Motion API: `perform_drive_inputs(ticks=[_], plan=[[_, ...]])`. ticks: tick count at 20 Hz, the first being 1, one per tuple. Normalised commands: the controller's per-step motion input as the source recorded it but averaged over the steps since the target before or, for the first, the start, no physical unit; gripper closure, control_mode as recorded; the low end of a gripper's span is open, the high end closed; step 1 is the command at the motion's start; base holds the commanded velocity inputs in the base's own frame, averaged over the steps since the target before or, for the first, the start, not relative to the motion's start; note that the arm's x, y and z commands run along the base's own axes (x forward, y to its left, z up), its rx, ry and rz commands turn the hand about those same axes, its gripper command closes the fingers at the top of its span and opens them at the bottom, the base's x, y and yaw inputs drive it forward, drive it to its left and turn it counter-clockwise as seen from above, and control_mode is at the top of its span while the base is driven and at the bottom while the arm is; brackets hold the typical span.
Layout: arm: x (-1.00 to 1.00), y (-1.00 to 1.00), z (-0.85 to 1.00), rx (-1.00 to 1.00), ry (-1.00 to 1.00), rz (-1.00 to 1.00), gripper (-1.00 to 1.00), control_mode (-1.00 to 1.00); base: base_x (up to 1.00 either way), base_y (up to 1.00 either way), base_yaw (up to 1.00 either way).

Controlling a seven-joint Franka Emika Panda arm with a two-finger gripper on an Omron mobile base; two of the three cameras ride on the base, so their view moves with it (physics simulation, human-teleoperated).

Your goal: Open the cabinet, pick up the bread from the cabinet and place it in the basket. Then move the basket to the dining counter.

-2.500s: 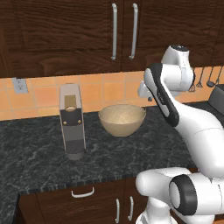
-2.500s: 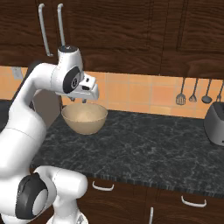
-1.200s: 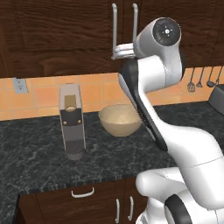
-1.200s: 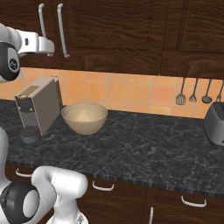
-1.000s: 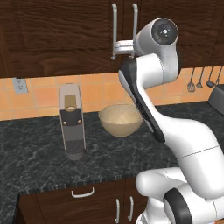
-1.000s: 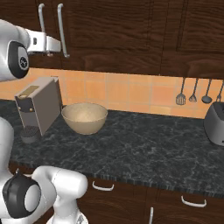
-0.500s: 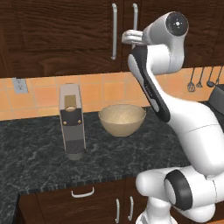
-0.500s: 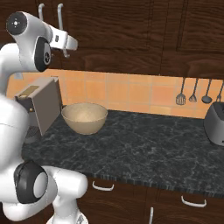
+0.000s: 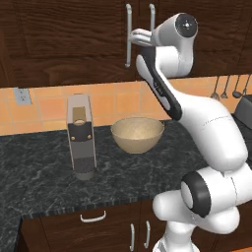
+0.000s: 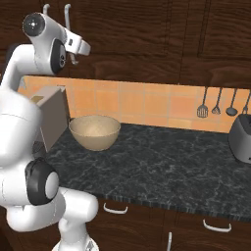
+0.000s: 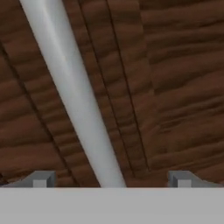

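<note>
The gripper (image 9: 134,34) has swung up from over the basket (image 9: 137,134) to the cabinet (image 9: 64,39); its fingers (image 11: 41,179) stand apart around the right handle.

Orange tiled wall (image 9: 44,106) behind black granite worktop (image 10: 157,166).

cabinet (image 9: 69,39): wide dark brown wood-grain wall unit hanging above the basket, both doors look shut, the seam between them runs straight
handles (image 9: 128,34): two long silver vertical bars, side by side at the middle seam, up above the basket
basket (image 9: 137,134): round tan bowl, speckled beige inside, sitting upright on the black granite worktop right below the cabinet's handles, looks empty
</note>
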Motion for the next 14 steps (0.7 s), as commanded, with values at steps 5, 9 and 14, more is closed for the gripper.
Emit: perform_drive_inputs(ticks=[5,9,14], plan=[[0.68,0.07,-0.16,0.06,0.00,0.00,-1.00,-1.00,0.00,0.00,0.00],[0.31,0.00,-0.18,0.01,-0.03,0.00,1.00,-1.00,0.00,0.00,0.00],[0.32,-0.09,-0.31,0.00,-0.07,0.00,1.00,-1.00,0.00,0.00,0.00]])
